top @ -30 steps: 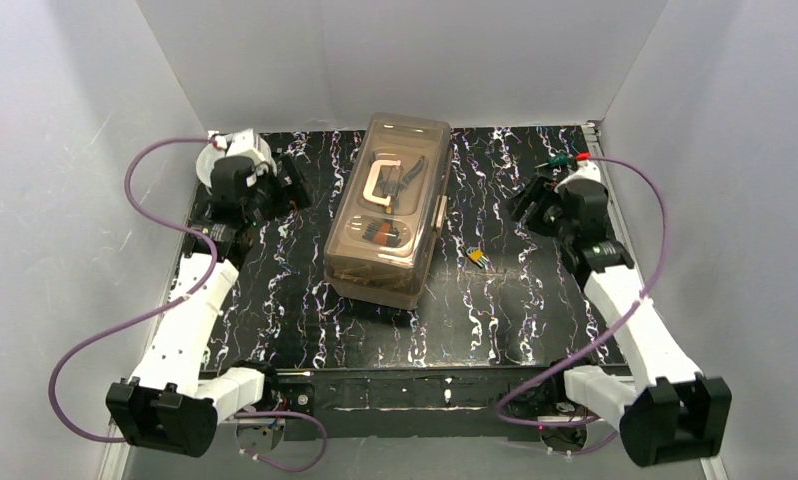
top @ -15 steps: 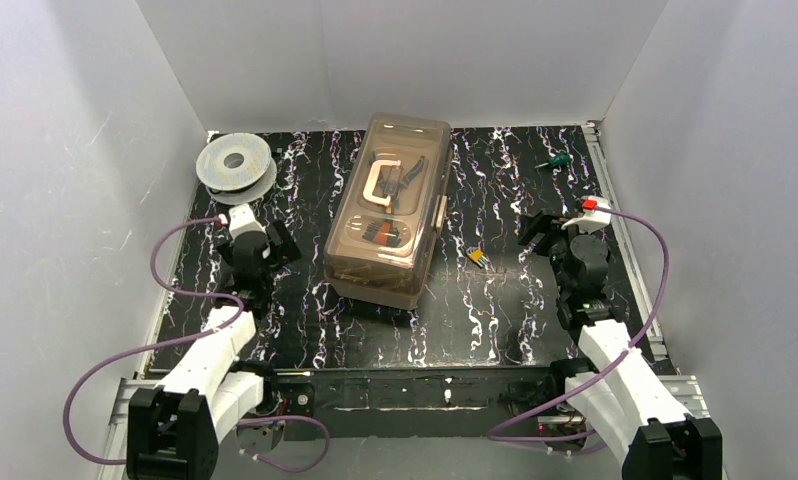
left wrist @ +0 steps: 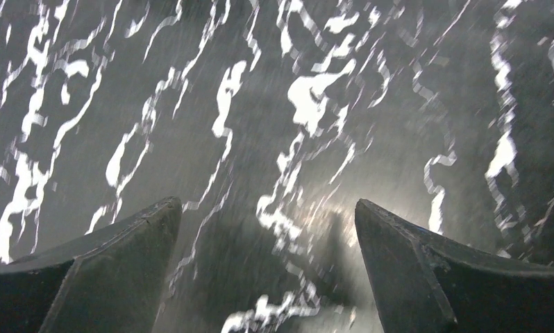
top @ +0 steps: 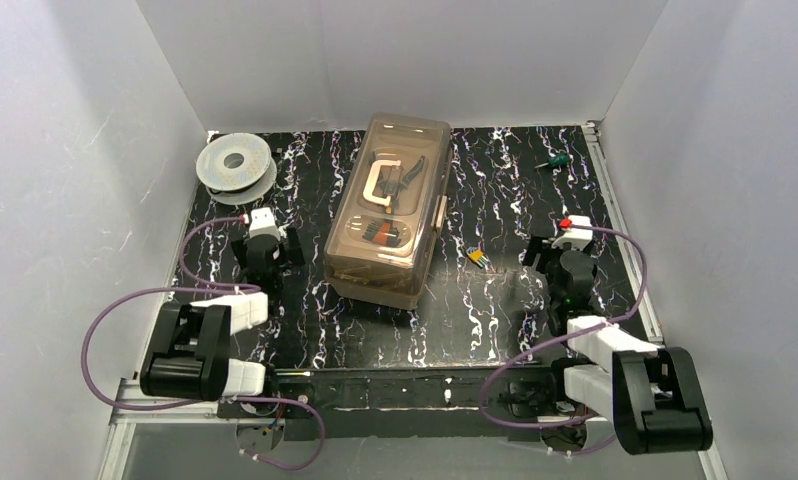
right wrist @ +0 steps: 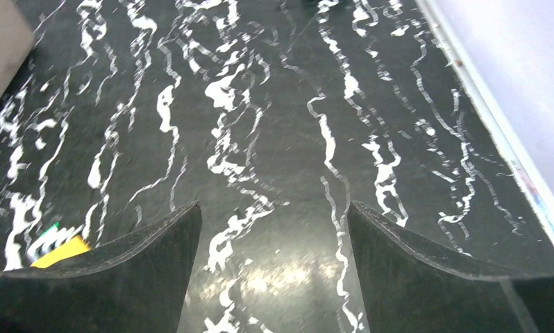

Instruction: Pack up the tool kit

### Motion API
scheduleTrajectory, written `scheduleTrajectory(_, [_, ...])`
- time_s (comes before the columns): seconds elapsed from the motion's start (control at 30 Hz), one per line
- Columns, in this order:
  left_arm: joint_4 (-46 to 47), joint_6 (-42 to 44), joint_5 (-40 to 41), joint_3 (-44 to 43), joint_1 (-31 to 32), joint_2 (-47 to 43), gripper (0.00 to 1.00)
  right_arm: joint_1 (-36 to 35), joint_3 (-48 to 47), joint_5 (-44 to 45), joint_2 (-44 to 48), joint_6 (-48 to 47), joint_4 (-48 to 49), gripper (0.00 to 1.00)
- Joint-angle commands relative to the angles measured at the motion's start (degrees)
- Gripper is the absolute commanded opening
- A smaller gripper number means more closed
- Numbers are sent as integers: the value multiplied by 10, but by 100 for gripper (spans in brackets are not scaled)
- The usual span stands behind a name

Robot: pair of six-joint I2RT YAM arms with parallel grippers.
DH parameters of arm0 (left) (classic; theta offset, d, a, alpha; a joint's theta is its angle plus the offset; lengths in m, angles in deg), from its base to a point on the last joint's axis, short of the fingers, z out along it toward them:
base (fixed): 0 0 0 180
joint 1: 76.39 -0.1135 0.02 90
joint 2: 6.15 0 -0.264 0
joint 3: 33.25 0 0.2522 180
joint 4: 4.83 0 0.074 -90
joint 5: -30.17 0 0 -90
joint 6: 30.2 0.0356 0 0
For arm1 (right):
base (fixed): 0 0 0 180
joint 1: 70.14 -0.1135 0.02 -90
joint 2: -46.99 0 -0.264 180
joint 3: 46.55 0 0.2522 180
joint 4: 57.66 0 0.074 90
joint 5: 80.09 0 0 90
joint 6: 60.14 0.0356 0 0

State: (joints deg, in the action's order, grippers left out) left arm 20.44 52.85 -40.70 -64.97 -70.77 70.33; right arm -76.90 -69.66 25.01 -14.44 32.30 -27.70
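**A:** Where is the kit?

**B:** The toolbox [top: 388,210] stands mid-table, nearer the far wall [top: 395,60] and turned a little askew. Its smoky lid [top: 415,150] is down, with the cream handle [top: 380,186] on top and dark shapes showing through.

**A:** What room is there along its edges?

**B:** Bare table [top: 475,320] runs down both long sides and across the near end. The left tool [top: 267,250] sits near the box's left side without touching it. The right tool [top: 560,262] is well apart on the other side, close to the white rail [top: 625,250] along the table's right edge.

**A:** How are the tools set?

**B:** Both are spread wide. Each wrist view shows only marbled table between the fingers [left wrist: 121,257].

**A:** Is anything loose in the lanes?

**B:** A small yellow piece [top: 479,258] lies between the box and the right tool, and shows beside that tool's left finger in the right wrist view. A green-handled piece [top: 555,161] lies near the far right corner. The grey spool [top: 235,163] fills the far left corner.
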Motion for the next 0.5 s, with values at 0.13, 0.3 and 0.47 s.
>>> scheduleTrajectory(0.13, [221, 35, -79, 29, -34, 79, 98, 100, -27, -81, -140, 39, 175, 84])
scheduleTrajectory(0.3, [178, 59, -136, 9, -35, 82, 97, 96, -42, -97, -146, 25, 155, 80])
scheduleTrajectory(0.47, [191, 64, -145, 12, -34, 84, 98, 94, -56, -91, -144, 24, 120, 88])
